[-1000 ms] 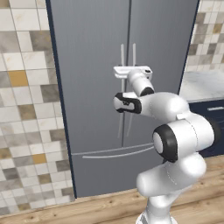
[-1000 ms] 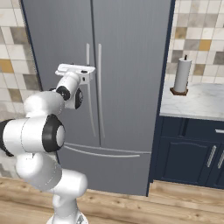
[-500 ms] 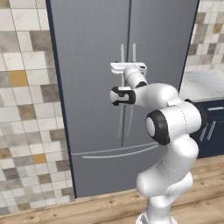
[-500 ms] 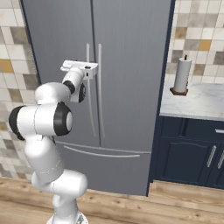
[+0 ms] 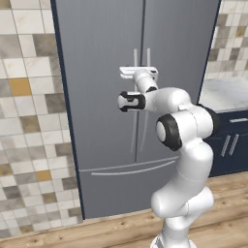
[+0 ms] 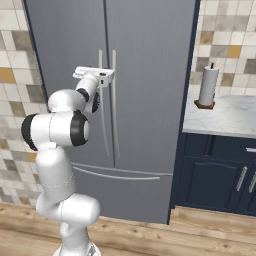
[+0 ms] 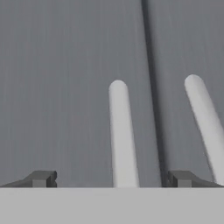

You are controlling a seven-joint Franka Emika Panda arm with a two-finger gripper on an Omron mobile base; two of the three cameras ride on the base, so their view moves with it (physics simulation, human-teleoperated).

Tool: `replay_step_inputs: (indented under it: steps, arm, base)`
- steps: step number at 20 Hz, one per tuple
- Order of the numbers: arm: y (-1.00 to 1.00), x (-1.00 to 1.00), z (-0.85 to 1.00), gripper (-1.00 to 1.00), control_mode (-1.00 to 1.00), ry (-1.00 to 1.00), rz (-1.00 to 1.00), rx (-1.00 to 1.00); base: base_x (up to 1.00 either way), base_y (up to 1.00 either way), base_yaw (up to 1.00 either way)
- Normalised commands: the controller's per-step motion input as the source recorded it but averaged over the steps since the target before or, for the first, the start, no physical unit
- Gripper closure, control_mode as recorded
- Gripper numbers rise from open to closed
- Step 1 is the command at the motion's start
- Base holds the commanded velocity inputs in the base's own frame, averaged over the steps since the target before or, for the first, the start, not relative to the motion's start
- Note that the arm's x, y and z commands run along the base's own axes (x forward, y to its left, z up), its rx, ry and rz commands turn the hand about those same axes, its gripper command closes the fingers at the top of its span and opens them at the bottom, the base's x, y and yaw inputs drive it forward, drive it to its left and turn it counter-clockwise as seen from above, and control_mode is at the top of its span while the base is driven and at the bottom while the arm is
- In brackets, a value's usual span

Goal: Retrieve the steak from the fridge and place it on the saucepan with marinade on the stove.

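While the fridge [image 5: 131,97] is shut, steak's out of sight; gripper [image 7: 111,178] jaws spread wide.
Left door handle [image 7: 121,135] sits centred between your fingertips [image 7: 41,178]; push straight forward, then clamp before pulling.

Pale marbled counter [image 6: 227,117] runs to the right of the fridge [image 6: 145,60], set over dark navy cabinets [image 6: 215,175] with slim metal handles. A paper towel roll [image 6: 208,86] stands upright on a brown angular base on the counter, near the tiled wall. Wood plank floor [image 6: 200,235] carries the fridge and the cabinets; fridge doors are closed.
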Motion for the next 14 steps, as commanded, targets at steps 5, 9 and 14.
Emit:
replay_step_inputs:
  steps: [5, 9, 14]
  arm:
    - [0.0, 0.33, 0.0, -1.0, -1.0, 0.0, 0.0, 0.0]
    - [0.0, 0.28, 0.0, -1.0, -1.0, 0.0, 0.0, 0.0]
    - [0.0, 0.17, 0.0, -1.0, -1.0, 0.0, 0.0, 0.0]
  base:
    - [0.0, 0.0, 0.0]
    - [0.0, 0.0, 0.0]
    - [0.0, 0.0, 0.0]
